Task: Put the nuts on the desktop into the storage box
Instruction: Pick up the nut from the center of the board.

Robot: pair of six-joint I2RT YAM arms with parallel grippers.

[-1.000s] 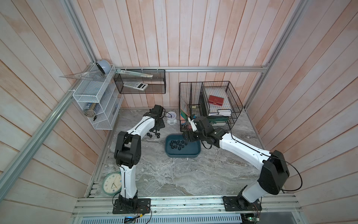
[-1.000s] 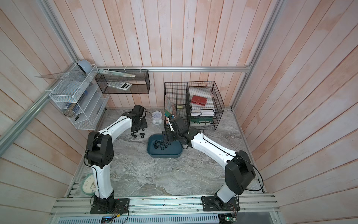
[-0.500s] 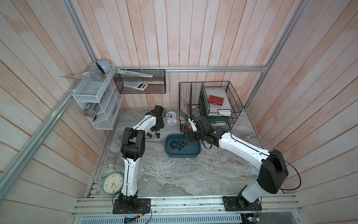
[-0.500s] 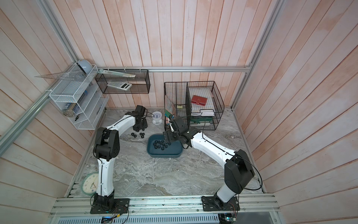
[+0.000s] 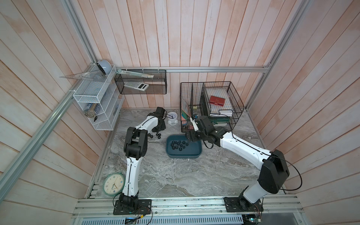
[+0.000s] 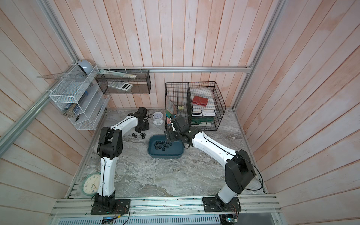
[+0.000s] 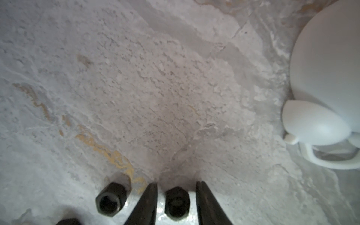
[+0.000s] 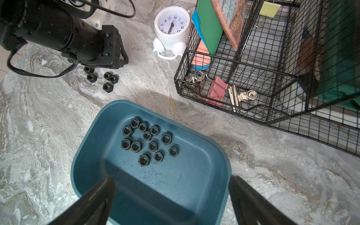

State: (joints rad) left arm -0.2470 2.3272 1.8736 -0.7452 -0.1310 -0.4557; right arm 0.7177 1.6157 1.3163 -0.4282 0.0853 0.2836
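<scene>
Brackets a nut (image 7: pixel 176 203) on the surface (image 7: pixel 136 78) between tips of left tool (image 7: pixel 176 184), narrowly spread, not touching it; holds right tool (image 8: pixel 171 178) spread wide above box (image 8: pixel 87 140), nuts (image 8: pixel 148 142) ahead

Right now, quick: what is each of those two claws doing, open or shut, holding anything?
Left gripper: open narrowly, straddling a nut on the desktop without touching it.
Right gripper: wide open, empty, above the storage box.

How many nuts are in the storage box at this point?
12 nuts, all loose on the floor of the storage box, clustered in its half toward the left arm. The right gripper's fingers cover one end, so more could be hidden.
</scene>
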